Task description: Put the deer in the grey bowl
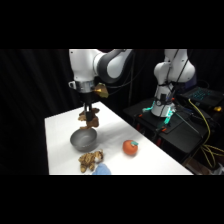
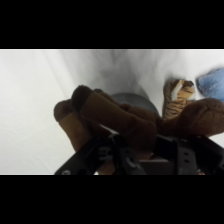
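Note:
The deer, a dark reddish-brown plush, hangs in the air with my gripper shut on it, just above the far rim of the grey bowl. In the wrist view the deer fills the middle, its legs and body spreading over the black linkage. Only a sliver of the grey bowl shows behind it. My fingertips are hidden by the plush.
A tan-and-brown striped plush toy lies in front of the bowl, with a pale blue item at the table's near edge. A round orange-red fruit toy sits to the right. Black equipment and cables stand beyond the table's right side.

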Robot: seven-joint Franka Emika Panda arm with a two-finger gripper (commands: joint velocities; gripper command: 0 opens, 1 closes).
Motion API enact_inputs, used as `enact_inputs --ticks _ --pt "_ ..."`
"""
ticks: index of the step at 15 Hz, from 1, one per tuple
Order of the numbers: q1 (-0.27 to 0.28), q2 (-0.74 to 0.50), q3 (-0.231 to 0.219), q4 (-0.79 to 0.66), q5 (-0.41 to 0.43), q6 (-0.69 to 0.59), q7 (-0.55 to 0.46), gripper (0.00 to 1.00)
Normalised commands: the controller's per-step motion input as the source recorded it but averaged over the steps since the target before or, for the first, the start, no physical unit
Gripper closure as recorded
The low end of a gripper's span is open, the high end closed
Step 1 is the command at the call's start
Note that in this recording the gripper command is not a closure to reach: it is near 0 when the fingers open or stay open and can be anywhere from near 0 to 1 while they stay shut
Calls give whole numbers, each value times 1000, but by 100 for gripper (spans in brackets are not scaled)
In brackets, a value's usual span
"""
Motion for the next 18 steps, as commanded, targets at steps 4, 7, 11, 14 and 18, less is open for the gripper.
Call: enact_inputs --ticks 4,7,11,14,18 --pt "-84 511 15 455 83 147 -226 56" --pt "-101 284 72 312 171 -37 -272 0" --pt "-147 -23 105 192 204 -171 -324 0" --pt "-96 -199 20 131 83 -278 -232 0" --pt "-35 -204 -18 138 18 -376 -143 0"
